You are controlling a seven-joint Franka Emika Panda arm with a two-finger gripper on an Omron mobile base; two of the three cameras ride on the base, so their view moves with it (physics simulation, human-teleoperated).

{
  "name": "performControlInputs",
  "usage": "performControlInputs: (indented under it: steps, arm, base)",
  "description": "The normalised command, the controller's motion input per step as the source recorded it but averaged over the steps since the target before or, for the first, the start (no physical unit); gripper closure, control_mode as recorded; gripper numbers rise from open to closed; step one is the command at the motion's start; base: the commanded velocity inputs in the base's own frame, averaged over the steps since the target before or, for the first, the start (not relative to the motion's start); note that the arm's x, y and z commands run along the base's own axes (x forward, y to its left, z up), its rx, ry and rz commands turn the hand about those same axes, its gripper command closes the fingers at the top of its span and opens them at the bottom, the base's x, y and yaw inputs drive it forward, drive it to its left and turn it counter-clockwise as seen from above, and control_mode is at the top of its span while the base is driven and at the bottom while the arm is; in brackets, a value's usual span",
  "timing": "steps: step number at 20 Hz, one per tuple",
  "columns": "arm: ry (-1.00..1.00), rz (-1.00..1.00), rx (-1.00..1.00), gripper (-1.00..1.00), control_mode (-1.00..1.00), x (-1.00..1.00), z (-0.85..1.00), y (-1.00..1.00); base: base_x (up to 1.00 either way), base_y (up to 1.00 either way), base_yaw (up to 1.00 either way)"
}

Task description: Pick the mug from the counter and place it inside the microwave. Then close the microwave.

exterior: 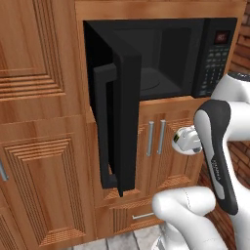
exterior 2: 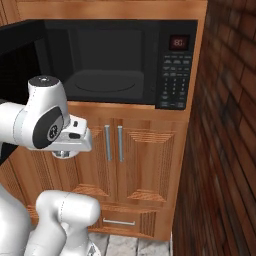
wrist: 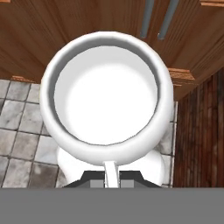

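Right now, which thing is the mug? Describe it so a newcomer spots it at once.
Start at the black microwave built into the wooden cabinets, its door swung open. Below its keypad, in front of the cabinet doors with two grey bar handles, the hand is shut on the mug. It is small, round and white, with an open top.

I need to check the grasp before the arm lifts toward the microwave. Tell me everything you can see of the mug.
The mug is small, squat and round, glossy white like glazed ceramic, with a thick rounded rim and a pale, empty interior. In the hand view its mouth faces the camera, and its thin handle points down into the shut claw, which pinches it. It hangs in the air, in front of the wooden cabinet doors below the microwave, above the tiled floor. In the left base view it shows beside the arm, level with the cabinet's metal pulls.
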Motion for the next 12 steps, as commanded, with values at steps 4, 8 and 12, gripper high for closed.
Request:
performControlInputs:
  steps: [4,8,12]
  arm:
    - [0.0,0.0,0.0,1.0,1.0,0.0,0.0,0.0]
    - [0.0,0.0,0.0,1.0,-1.0,0.0,0.0,0.0]
    - [-0.08,0.0,0.0,1.0,-1.0,-0.08,0.0,0.03]
  base:
    - [0.0,0.0,0.0]
    - [0.0,0.0,0.0]
    - [0.0,0.0,0.0]
